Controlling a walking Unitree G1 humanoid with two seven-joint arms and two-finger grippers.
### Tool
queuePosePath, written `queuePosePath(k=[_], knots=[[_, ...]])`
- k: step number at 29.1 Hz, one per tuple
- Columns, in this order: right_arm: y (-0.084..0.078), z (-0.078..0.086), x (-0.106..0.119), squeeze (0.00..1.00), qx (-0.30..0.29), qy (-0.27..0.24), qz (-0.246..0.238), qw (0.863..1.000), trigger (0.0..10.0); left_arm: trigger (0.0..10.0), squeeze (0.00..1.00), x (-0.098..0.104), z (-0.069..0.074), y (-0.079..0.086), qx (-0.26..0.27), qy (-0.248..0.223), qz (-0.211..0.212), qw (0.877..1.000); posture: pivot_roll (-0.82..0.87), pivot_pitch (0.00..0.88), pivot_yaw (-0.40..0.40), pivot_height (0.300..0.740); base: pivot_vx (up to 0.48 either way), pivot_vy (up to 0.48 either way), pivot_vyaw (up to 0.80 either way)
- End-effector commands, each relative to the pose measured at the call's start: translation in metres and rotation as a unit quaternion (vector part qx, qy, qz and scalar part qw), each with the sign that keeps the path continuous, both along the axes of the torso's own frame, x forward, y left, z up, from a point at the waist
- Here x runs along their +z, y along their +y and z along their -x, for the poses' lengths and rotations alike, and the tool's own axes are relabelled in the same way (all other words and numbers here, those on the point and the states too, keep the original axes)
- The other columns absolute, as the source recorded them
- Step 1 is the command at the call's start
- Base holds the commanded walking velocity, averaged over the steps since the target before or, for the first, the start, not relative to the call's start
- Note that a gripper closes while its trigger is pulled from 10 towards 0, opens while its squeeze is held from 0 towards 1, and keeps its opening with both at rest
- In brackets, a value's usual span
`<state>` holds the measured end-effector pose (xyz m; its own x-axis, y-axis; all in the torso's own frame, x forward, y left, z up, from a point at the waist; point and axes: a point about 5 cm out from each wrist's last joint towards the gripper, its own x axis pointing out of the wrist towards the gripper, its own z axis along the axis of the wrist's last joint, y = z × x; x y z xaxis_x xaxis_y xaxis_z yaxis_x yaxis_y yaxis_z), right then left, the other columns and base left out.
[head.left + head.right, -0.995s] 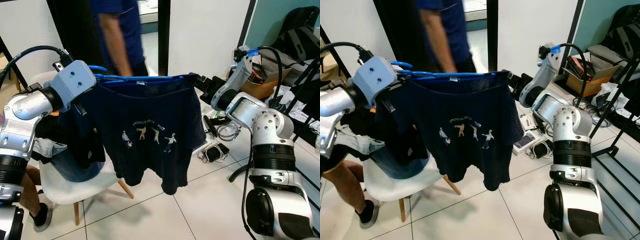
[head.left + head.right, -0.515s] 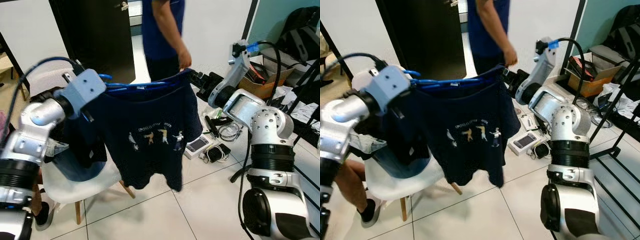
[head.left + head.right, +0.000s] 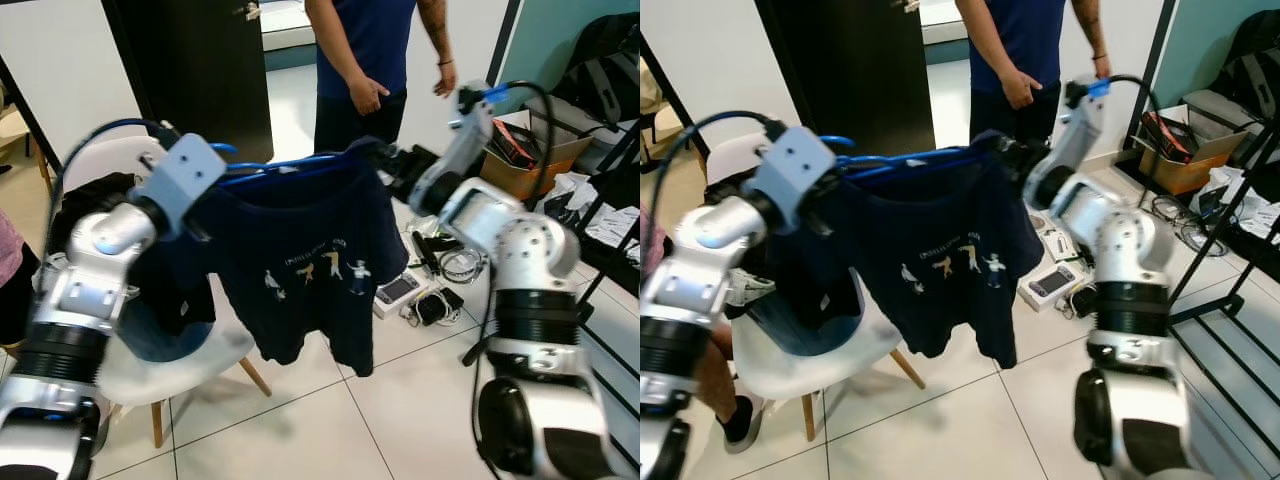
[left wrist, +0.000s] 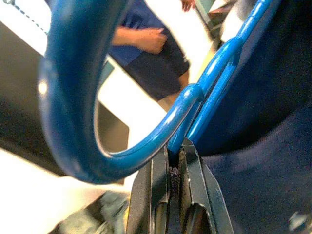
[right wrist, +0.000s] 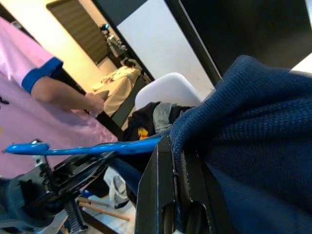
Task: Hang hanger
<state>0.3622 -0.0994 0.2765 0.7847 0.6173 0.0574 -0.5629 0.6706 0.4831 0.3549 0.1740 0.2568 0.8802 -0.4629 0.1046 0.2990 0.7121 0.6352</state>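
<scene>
The left gripper has its two black fingers pressed together on the blue plastic hanger, pinching it at the base of its curved hook, where the hook meets the two blue bars. In the head views this gripper sits at the left end of the hanger, held up in the air in front of the robot. The right gripper is squeezed onto the far shoulder of the dark navy T-shirt with small white printed figures on the chest; its fingers clamp the knit fabric where the blue bar runs inside it. In the head views it holds the right end of the hanger, so the hanger runs roughly level between the two silver arms and the shirt hangs down freely from it.

Below and behind the shirt stands a white plastic chair with wooden legs, piled with dark and denim clothes. On the white tiled floor to the right lie small devices and cables. A person in a dark blue shirt stands behind the hanger, beside a black door. A cardboard box sits at the right.
</scene>
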Motion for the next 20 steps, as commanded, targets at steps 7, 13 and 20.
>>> queuePosePath(k=[7,13,20], knots=[[0.012,0.007,-0.006,0.0,0.031,0.007,0.021,0.999,0.0,10.0,0.0,-0.001,0.006,0.003,-0.02,0.007,-0.031,0.999,0.0,0.048,0.011,0.74,0.0,0.0,0.0],[0.005,0.009,-0.01,0.0,0.031,0.006,0.048,0.998,0.0,10.0,0.0,0.002,0.009,0.034,0.006,0.026,-0.075,0.997,0.0,0.051,0.013,0.74,0.0,0.0,0.0],[-0.008,0.011,-0.012,0.0,0.031,0.001,0.079,0.996,0.0,10.0,0.0,0.004,0.014,0.056,0.012,0.046,-0.107,0.993,0.0,0.05,0.012,0.74,0.0,0.0,0.0]])
